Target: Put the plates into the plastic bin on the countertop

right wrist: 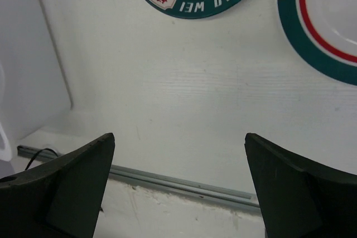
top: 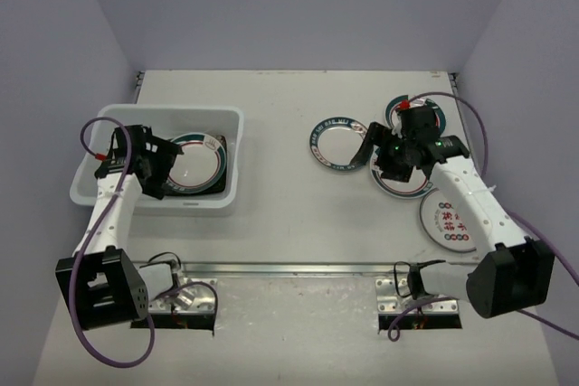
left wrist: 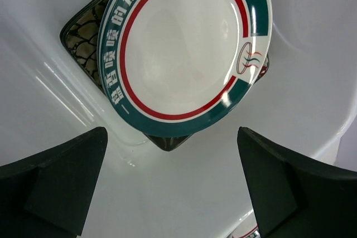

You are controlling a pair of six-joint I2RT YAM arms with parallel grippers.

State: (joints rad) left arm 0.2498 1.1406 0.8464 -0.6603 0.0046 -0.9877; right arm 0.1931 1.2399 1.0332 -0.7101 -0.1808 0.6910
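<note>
Top external view puts the plastic bin (top: 194,205) at the left of the frame, with a round teal-rimmed plate (left wrist: 184,43) lying on a square black plate (left wrist: 83,32) inside it. The left gripper (left wrist: 172,140) hangs over them, jaws wide and empty. At the right, four round plates (top: 450,219) lie on the countertop (top: 289,223). The right gripper (top: 375,155), jaws also wide with nothing between them, hovers between a loose plate (top: 333,144) at centre-right and a half-covered plate (top: 403,189) under its arm. The step in hand looks like fetching the next plate. That calls for lowering onto a rim, pinching it and carrying it left, with the left arm clear of the bin.
</note>
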